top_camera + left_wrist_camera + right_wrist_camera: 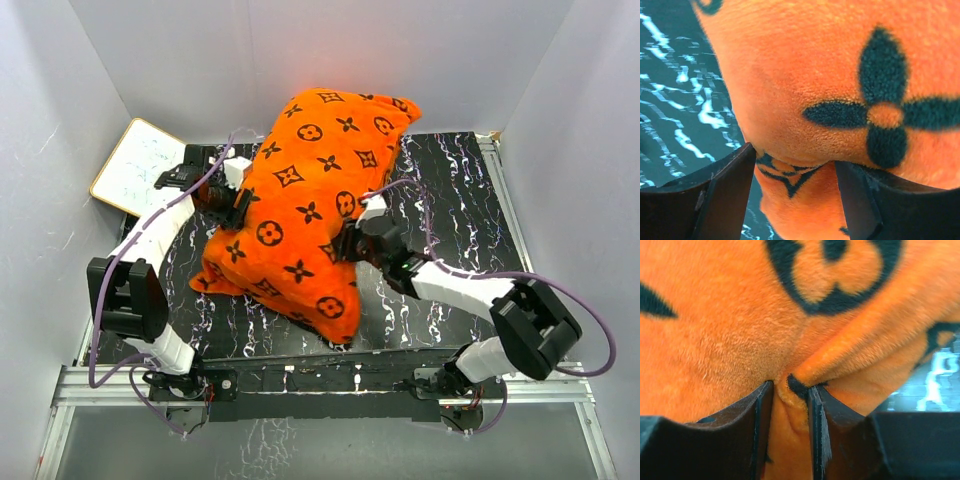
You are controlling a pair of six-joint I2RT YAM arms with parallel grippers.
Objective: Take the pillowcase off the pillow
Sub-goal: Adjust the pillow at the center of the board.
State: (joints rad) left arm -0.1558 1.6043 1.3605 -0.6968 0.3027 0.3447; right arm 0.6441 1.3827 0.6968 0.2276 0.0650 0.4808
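The orange pillowcase (310,200) with black motifs lies slanted across the black marbled table, plump and full. The white pillow is hidden inside it. My left gripper (238,205) is at the pillowcase's left edge. In the left wrist view (795,170) its jaws stand wide apart, with a bulge of the orange fabric (815,75) between them. My right gripper (345,243) is at the lower right side. In the right wrist view (790,390) its jaws are close together and pinch a fold of the orange fabric (730,330).
A flat white board with a tan frame (135,165) leans at the back left, close to the left arm. The black marbled table (450,200) is walled in by white panels. A metal rail (300,385) runs along the near edge.
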